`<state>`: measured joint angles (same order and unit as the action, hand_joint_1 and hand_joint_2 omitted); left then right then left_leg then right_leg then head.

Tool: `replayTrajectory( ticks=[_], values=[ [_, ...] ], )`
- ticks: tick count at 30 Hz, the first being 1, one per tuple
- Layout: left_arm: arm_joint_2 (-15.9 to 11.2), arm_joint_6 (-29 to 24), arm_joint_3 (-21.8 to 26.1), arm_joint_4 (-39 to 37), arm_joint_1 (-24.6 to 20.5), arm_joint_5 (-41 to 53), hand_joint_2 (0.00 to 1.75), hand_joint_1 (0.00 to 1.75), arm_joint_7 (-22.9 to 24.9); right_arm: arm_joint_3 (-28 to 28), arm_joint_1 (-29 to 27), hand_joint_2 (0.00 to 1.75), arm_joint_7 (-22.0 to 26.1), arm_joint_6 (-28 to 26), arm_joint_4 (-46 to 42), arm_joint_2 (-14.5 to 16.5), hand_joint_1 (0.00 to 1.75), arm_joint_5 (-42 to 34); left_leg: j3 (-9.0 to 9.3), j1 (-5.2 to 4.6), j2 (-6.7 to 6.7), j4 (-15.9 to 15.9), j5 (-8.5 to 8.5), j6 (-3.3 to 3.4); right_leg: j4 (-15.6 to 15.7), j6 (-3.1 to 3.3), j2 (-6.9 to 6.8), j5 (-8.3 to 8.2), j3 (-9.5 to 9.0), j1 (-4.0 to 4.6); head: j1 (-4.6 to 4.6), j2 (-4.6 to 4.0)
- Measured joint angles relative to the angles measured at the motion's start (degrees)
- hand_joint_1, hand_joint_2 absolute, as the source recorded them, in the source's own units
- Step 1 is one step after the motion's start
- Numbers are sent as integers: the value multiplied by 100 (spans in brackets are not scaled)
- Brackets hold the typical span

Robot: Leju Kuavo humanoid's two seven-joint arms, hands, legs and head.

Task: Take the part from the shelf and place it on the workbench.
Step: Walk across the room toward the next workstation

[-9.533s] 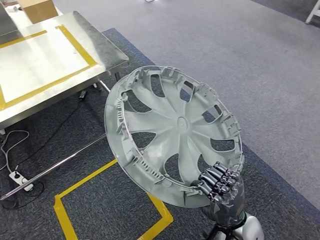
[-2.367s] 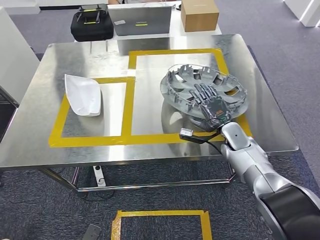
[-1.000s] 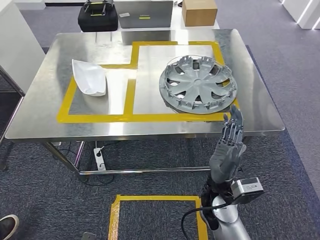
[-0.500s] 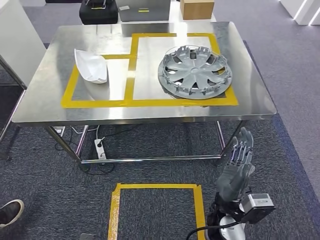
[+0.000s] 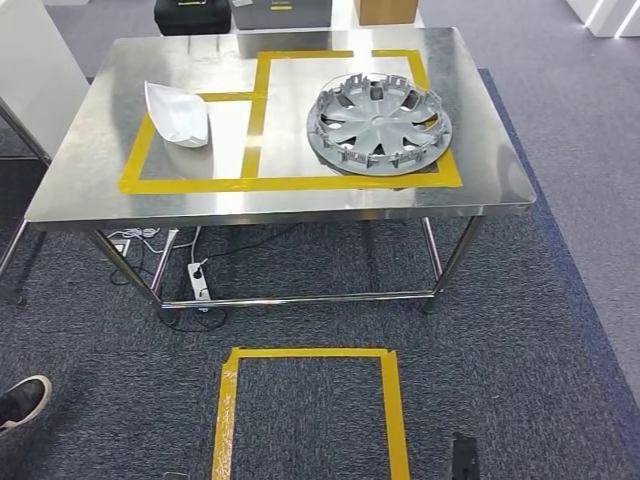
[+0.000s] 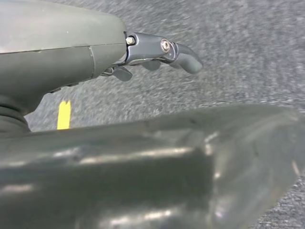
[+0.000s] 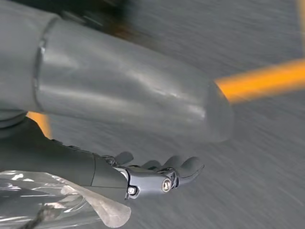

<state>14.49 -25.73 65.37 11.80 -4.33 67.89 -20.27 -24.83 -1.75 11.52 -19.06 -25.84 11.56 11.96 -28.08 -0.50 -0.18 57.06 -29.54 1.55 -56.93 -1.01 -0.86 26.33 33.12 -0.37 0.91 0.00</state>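
From the head view, the grey plastic wheel cover with curved spokes and a clipped rim [image 5: 379, 124] lay flat on the polished stainless-steel workbench [image 5: 490, 170], inner face up so that its ribbed clips pointed upward. It sat inside the right-hand rectangle of yellow tape [image 5: 260, 182], its near edge just over the tape line, which suggested the marked zone was the intended drop spot and the placing was done. In the neighbouring taped rectangle lay a white, smooth, leaf-shaped shell part [image 5: 177, 114], well apart from the wheel cover. A black case [image 5: 192, 14] and a brown cardboard box [image 5: 386, 10] stood beyond the bench's far edge. Below the bench, a white power strip [image 5: 198, 280] rested on the dark ribbed carpet, and a yellow taped square [image 5: 309, 400] marked the floor nearer the camera. A dark shoe [image 5: 23, 400] of a person showed at the left edge.

In the left wrist view, the left hand [image 6: 158, 52] hung over blurred grey carpet, holding nothing, its dark fingers lying loosely extended and slightly apart.

In the right wrist view, the right hand [image 7: 158, 174] likewise held nothing, its fingers stretched out and apart above the carpet, beside a blurred orange-yellow tape strip [image 7: 262, 78].
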Motion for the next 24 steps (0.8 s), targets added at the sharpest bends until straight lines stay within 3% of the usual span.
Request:
replayTrajectory(
  ticks=[2, 3, 5, 7, 8, 9, 10, 11, 12, 13, 15, 17, 18, 20, 22, 23, 24],
  values=[
    [8, 37, -13, -1, 2, 91, 0, 0, -14, -5, 96, 0, -575, 85, 425, 18, 0, 322, 4, -4, 9, -137, 90, 27, 32, -71, 11, -49, 48, -25, -5, 0],
    [10, 66, -25, -1, 0, 148, 0, 0, 0, 19, 130, 0, -818, 124, 579, 23, 0, 503, 0, 11, 14, -208, 150, 51, 10, -103, 23, 18, 98, -26, -1, 0],
    [25, 128, -65, -1, -4, 251, 0, 0, 24, 120, 183, 0, -1112, 195, 813, 24, 0, 857, -41, 50, 35, -327, 242, 91, -375, -157, 56, 415, 269, -32, 26, 0],
    [39, 208, -112, -2, -7, 320, 0, 0, 29, 260, 233, 0, -1203, 231, 973, 16, 0, 1143, -159, 54, 68, -285, 305, 102, -1114, -217, 70, 857, 465, -51, 50, 0],
    [43, 275, -133, -2, -10, 341, 0, 0, 56, 334, 256, 0, -1220, 213, 1033, 10, 0, 1282, -226, 59, 86, -244, 330, 94, -1406, -247, 70, 930, 503, -63, 51, 0],
    [45, 359, -149, -2, -15, 355, 0, 0, 108, 418, 275, 0, -1233, 166, 1082, 3, 0, 1433, -298, 68, 101, -192, 350, 80, -1524, -275, 70, 875, 462, -76, 52, 0],
    [48, 455, -161, -2, -22, 363, 0, 0, 183, 512, 291, 0, -1248, 107, 1123, -5, 0, 1590, -380, 83, 110, -129, 368, 60, -1444, -301, 69, 726, 329, -93, 54, 0],
    [51, 549, -169, -2, -29, 369, 0, 0, 271, 619, 309, 0, -1264, 48, 1157, -15, 0, 1739, -467, 100, 107, -61, 383, 36, -1178, -329, 72, 553, 107, -115, 54, 0],
    [54, 627, -174, -2, -34, 379, 0, 0, 353, 725, 330, 0, -1285, 7, 1184, -24, 0, 1867, -560, 113, 89, 7, 398, 2, -803, -351, 132, 484, -179, -135, 60, 0],
    [54, 694, -180, -2, -44, 389, 0, 0, 432, 826, 347, 0, -1305, -9, 1206, -32, 0, 1976, -645, 118, 63, 74, 416, -38, -426, -344, 203, 483, -438, -144, 59, 0],
    [53, 779, -192, -2, -65, 408, 0, 0, 542, 1010, 363, 0, -1360, -16, 1254, -44, 0, 2171, -743, 112, -5, 147, 477, -128, -5, -282, 295, 613, -668, -138, 65, 0],
    [48, 807, -199, -1, -65, 411, 0, 0, 597, 1182, 360, 0, -1425, 0, 1308, -54, 0, 2326, -771, 119, -70, 154, 546, -206, 24, -166, 204, 597, -602, -126, 67, 0],
    [43, 818, -199, 0, -56, 411, 0, 0, 624, 1255, 363, 0, -1461, 21, 1333, -57, 0, 2378, -799, 127, -82, 185, 498, -235, 22, -103, 153, 563, -574, -127, 61, 0],
    [34, 921, -200, 0, -45, 411, 0, 0, 745, 1379, 364, 0, -1547, 106, 1370, -61, 0, 2465, -910, 138, -69, 522, 118, -285, 33, 1, 39, 481, -499, -132, 32, 0],
    [27, 1077, -204, 0, -46, 429, 0, 0, 877, 1482, 363, 0, -1645, 217, 1391, -71, 0, 2552, -1063, 140, -51, 1203, -391, -319, 27, 46, -73, 414, -443, -110, 9, 0],
    [25, 1124, -208, 0, -46, 443, 0, 0, 908, 1532, 364, 0, -1682, 260, 1401, -78, 0, 2596, -1106, 140, -48, 1503, -509, -328, 20, 52, -133, 383, -418, -98, 9, 0],
    [24, 1145, -210, 0, -44, 456, 0, 0, 918, 1575, 365, 0, -1708, 289, 1408, -86, 0, 2631, -1084, 140, -42, 1656, -511, -329, 10, 52, -192, 354, -393, -88, 9, 0]
  ],
)
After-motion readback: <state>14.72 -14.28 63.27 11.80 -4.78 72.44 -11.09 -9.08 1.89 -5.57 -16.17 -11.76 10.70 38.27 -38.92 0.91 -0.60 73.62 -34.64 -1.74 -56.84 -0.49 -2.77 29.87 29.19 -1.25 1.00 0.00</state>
